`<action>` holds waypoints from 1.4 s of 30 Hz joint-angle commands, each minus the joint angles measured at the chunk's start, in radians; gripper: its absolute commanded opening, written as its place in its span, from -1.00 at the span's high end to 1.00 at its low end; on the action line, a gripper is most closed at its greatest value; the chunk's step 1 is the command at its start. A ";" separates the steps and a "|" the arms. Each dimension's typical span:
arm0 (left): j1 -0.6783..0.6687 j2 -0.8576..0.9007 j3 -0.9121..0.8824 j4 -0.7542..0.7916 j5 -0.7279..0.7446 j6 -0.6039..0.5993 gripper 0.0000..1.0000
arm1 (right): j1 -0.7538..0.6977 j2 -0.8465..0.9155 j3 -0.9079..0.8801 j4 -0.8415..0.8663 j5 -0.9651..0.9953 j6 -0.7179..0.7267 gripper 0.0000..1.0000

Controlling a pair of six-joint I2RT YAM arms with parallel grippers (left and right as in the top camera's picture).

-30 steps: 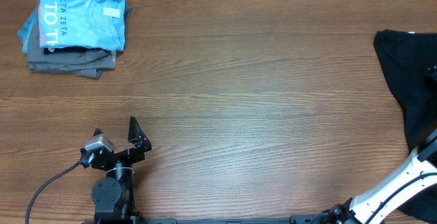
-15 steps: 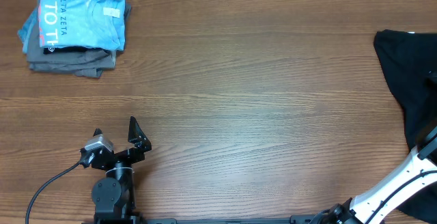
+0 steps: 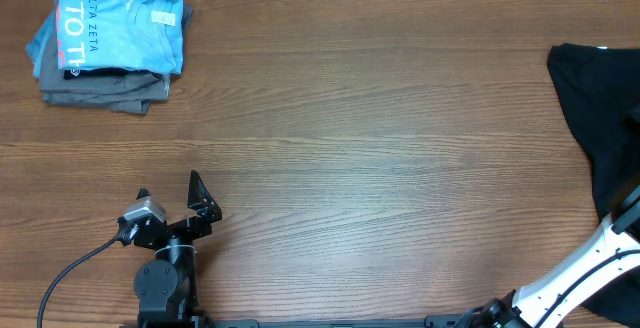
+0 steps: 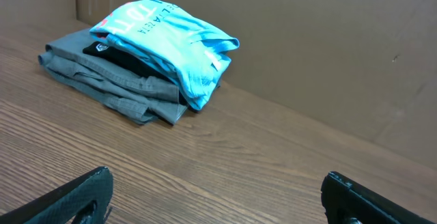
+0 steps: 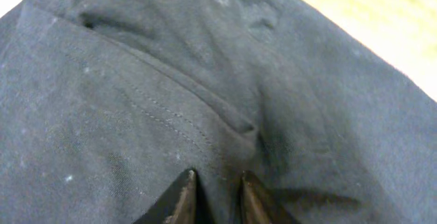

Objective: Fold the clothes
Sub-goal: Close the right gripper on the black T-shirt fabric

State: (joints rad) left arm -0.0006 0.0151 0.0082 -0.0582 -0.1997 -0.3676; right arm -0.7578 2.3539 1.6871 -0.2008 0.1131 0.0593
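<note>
The clothes, a black T-shirt [image 3: 598,118], lie crumpled at the table's right edge and run out of the overhead view. The same black fabric [image 5: 205,87] fills the right wrist view. There my right gripper [image 5: 217,179] presses into the cloth, its two fingertips [image 5: 188,183] close together with a raised fold of fabric pinched between them. From above only the right arm's white link [image 3: 590,263] shows; the gripper itself is out of frame. My left gripper [image 3: 170,190] rests at the near left, far from the shirt, jaws wide open and holding nothing [image 4: 218,197].
A folded pile sits at the far left corner: a light blue T-shirt with white lettering [image 3: 120,18] [image 4: 171,36] on top of grey garments [image 3: 100,90] [image 4: 116,80]. A brown wall [image 4: 307,39] stands behind the pile. A black cable [image 3: 70,268] trails from the left arm.
</note>
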 commanded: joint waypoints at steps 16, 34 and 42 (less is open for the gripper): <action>-0.006 -0.010 -0.003 0.003 -0.017 0.005 -1.00 | 0.004 0.003 0.127 -0.089 0.066 -0.001 0.21; -0.006 -0.010 -0.003 0.003 -0.017 0.005 -0.99 | -0.001 0.028 0.113 -0.065 0.066 -0.001 0.32; -0.006 -0.010 -0.003 0.003 -0.017 0.005 -0.99 | -0.002 0.033 0.113 -0.048 0.041 -0.001 0.30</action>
State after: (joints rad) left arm -0.0006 0.0151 0.0082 -0.0582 -0.1997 -0.3676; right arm -0.7578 2.3661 1.7863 -0.2604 0.1638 0.0559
